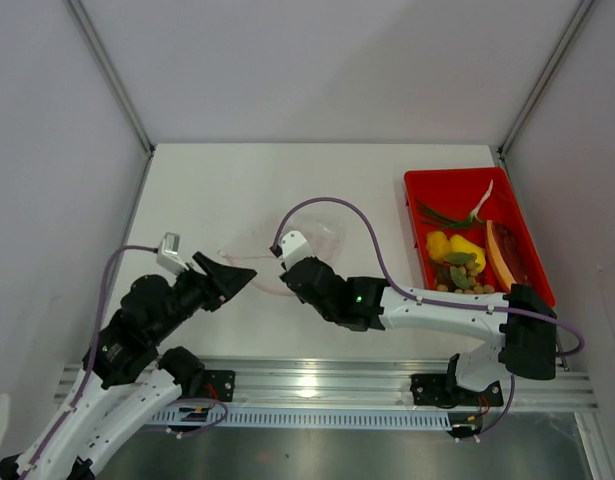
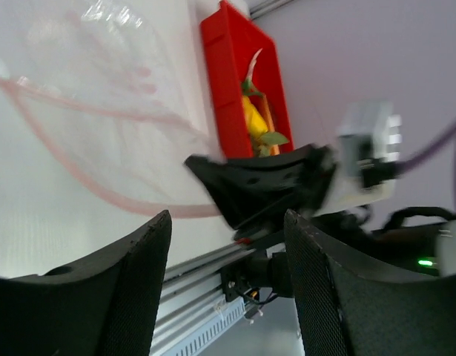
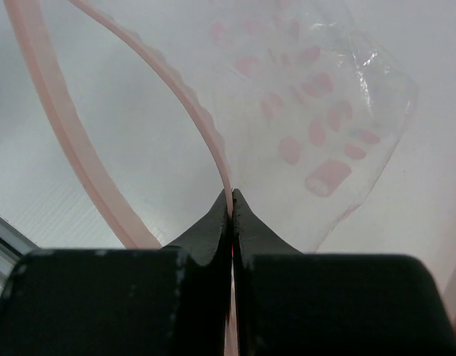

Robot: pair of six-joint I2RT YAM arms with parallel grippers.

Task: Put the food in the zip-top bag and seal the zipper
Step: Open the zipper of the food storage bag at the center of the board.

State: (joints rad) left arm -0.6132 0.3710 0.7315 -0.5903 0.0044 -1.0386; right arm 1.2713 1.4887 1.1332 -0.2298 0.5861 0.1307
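Observation:
The zip-top bag [image 1: 322,232] hangs from my right gripper over mid-table, clear with pink dots, and also shows in the right wrist view [image 3: 309,111]. Its mouth gapes, the two pink zipper strips apart. My right gripper [image 3: 231,194] is shut on one zipper strip [image 3: 190,96] at the bag's near edge [image 1: 284,272]. My left gripper [image 1: 245,272] is open and empty just left of it, its fingers [image 2: 139,282] off the bag. The food sits in the red tray: yellow peppers [image 1: 452,247], green onion [image 1: 447,215], melon slice [image 1: 499,255], grapes [image 1: 465,282].
The red tray [image 1: 457,175] stands at the right edge of the table, against the right wall. White walls close the left, back and right. A metal rail [image 1: 317,375] runs along the near edge by the arm bases.

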